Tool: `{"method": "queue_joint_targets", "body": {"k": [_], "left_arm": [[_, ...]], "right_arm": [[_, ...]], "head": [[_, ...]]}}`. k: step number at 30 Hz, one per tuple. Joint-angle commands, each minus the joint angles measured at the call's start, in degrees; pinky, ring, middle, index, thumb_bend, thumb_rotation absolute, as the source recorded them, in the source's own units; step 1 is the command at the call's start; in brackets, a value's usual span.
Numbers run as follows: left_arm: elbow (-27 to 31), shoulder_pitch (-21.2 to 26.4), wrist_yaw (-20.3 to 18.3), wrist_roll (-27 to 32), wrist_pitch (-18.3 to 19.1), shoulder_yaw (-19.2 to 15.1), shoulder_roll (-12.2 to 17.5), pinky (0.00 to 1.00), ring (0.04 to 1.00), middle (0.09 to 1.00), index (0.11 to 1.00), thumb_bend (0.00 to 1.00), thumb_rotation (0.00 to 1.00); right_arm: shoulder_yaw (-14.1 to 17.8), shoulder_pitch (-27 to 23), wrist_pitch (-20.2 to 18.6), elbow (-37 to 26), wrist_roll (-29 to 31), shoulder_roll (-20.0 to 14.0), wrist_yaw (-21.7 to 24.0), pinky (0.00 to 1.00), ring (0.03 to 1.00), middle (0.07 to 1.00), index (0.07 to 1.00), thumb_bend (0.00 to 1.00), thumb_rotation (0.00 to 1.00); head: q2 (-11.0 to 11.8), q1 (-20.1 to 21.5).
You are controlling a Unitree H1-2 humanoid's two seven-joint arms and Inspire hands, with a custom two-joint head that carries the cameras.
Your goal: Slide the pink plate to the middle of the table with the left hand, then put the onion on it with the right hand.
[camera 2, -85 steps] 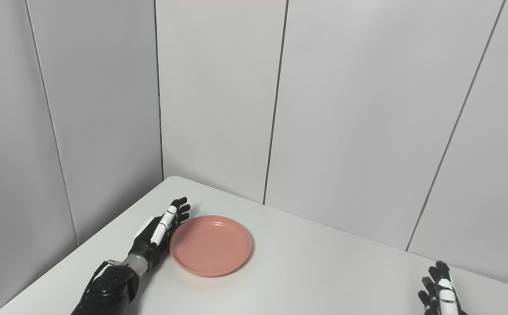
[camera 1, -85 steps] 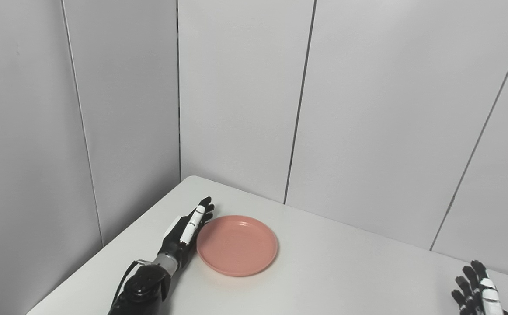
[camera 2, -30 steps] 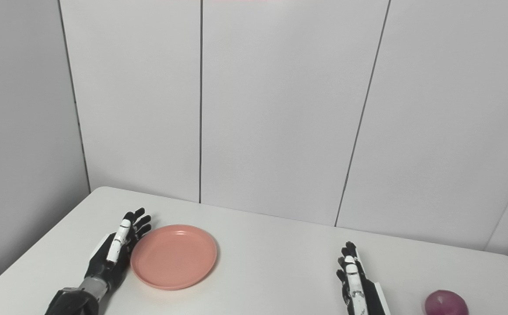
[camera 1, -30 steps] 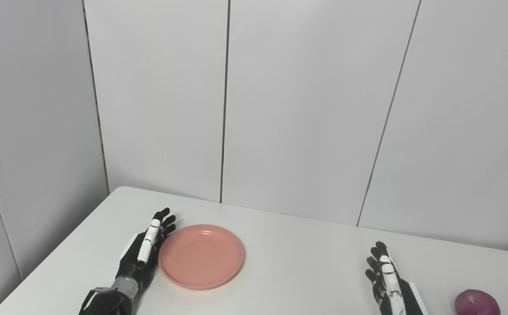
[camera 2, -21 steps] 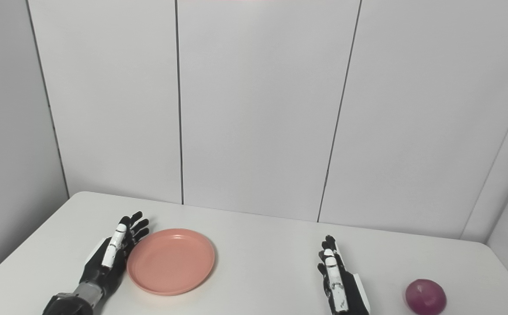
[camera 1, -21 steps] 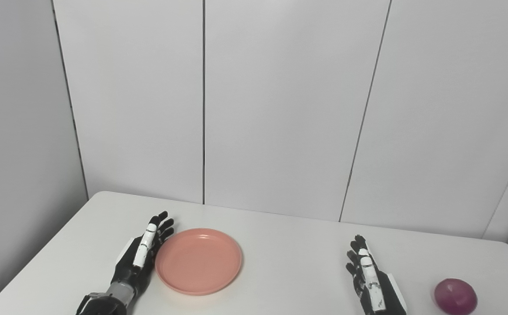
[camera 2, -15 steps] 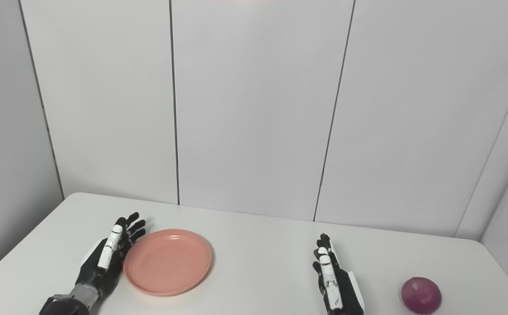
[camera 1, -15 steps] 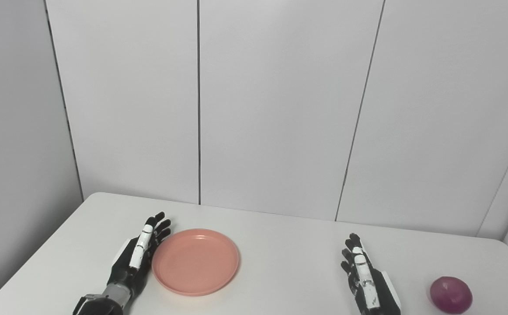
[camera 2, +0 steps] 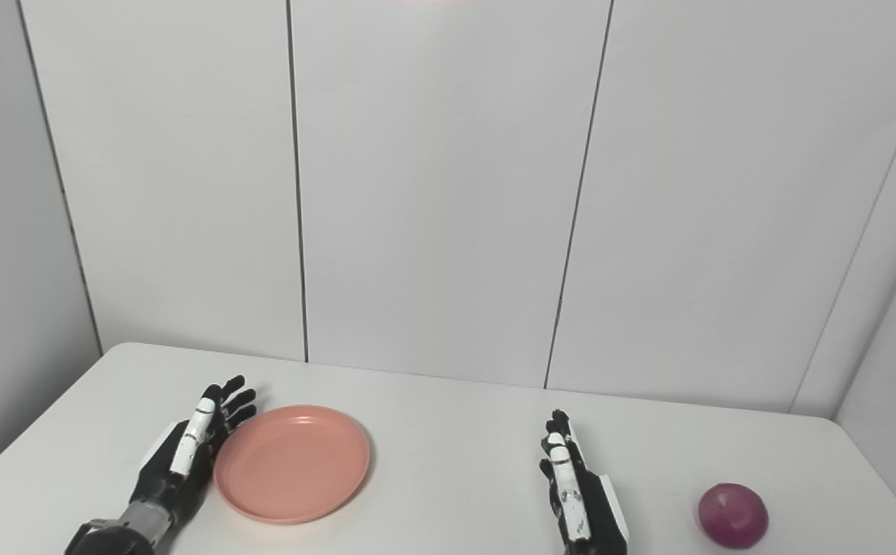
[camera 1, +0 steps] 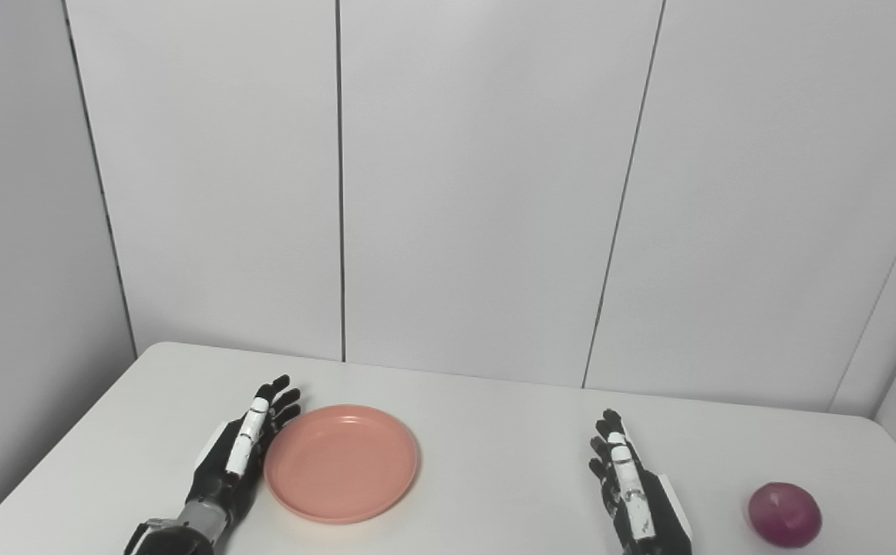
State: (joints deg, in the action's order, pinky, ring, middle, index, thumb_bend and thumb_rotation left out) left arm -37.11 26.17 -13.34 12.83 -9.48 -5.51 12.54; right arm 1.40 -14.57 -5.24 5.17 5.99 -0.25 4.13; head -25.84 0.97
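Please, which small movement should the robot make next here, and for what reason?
Probably the left robot hand should push the pink plate sideways toward the table's middle. The open hand stands edge-on right beside the plate's left rim, and the plate lies left of centre. The onion lies untouched, right of the open right robot hand.

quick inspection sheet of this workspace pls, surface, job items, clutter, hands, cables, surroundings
surface: white table, plain top, no marks or spills seen
job's things: pink plate lies flat on the table's left part, nothing on it; purple onion sits on the table near the right edge, apart from the plate
clutter: nothing seen
hands: left hand open, edge-on beside the plate's left rim, contact not certain; right hand open, between plate and onion, touching neither
cables: a thin dark wire at the left wrist, bottom edge of view
surroundings: plain grey wall panels with vertical seams behind and on both sides
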Motion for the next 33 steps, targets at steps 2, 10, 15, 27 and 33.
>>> {"method": "queue_joint_targets", "body": {"k": [2, 10, 15, 27, 33], "left_arm": [[-0.39, 1.81, -1.48, 0.11, 0.32, 1.39, -3.01, 0.93, 0.947, 0.949, 0.942, 0.62, 1.0], [3.03, 1.28, -1.46, 0.95, 3.19, 1.45, -4.54, 0.94, 0.963, 0.961, 0.954, 0.62, 1.0], [4.71, 0.82, -1.49, 0.36, 4.06, 1.71, -5.29, 0.94, 0.957, 0.957, 0.951, 0.61, 1.0], [9.01, -0.64, -1.24, -0.26, 7.9, 3.07, -7.14, 0.94, 0.958, 0.956, 0.947, 0.62, 1.0], [10.0, -1.21, -0.54, -1.44, 8.69, 3.84, -7.99, 0.95, 0.963, 0.96, 0.95, 0.63, 1.0]], "right_arm": [[0.23, -2.85, 3.51, -1.66, 0.47, 0.31, 0.0, 1.0, 1.0, 1.0, 1.0, 0.42, 0.98], [0.03, -2.97, 3.9, -1.67, 0.23, 0.22, 0.2, 1.0, 1.0, 1.0, 1.0, 0.42, 0.99], [0.06, -3.04, 3.56, -1.85, 0.22, 0.45, -0.03, 1.0, 1.0, 1.0, 1.0, 0.41, 0.99], [0.26, -2.95, 2.9, -2.58, 0.51, 0.7, -0.19, 1.0, 1.0, 1.0, 1.0, 0.41, 0.98], [0.35, -3.05, 2.42, -2.87, 0.61, 0.61, -0.15, 1.0, 1.0, 1.0, 1.0, 0.42, 0.97]], "head": [[-0.1, -0.11], [-0.23, 0.04], [-0.24, 0.27], [-0.66, 0.41], [-0.86, 0.53]]}}
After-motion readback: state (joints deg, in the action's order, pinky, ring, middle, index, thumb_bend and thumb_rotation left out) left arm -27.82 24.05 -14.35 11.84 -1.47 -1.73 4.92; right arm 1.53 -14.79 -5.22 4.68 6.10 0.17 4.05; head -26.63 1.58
